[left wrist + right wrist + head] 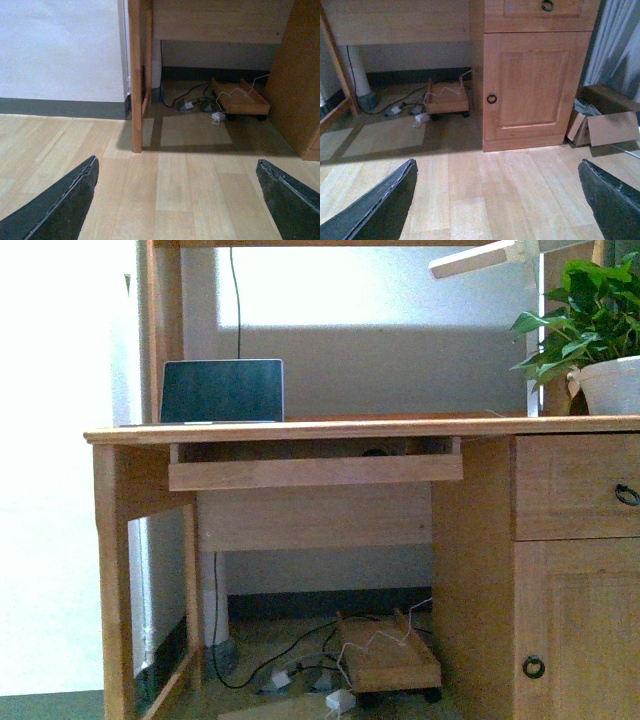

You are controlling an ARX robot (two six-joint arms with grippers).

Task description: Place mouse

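The left tool (pixel 176 165) hangs low over the wooden floor (pixel 190 195), its two fingers spread wide with nothing between them. The right tool (pixel 497 167) is in the same state, wide apart and empty, and faces the cabinet door (pixel 532 80).

In the front view a laptop (pixel 222 390) stands open on the surface (pixel 300 428), at about 10 o'clock from the frame's middle. Under the top a pull-out tray (pixel 315 471) sits forward. In the dark slot above it, close in at about 2 o'clock, is a small dark hump that I take for the mouse (pixel 375 451). Too little of it shows to be sure, and its long axis cannot be read. A potted plant (pixel 610 385) stands far out at 2 o'clock.

That hump lies above and ahead of both tools, a little right of centre, so I judge the right arm slightly nearer.

Only the front view shows the top and the tray, and it shows neither arm. The wrist views give the tools, but only floor, legs, cables, the cabinet, a cardboard box and a low wooden stand beyond them.
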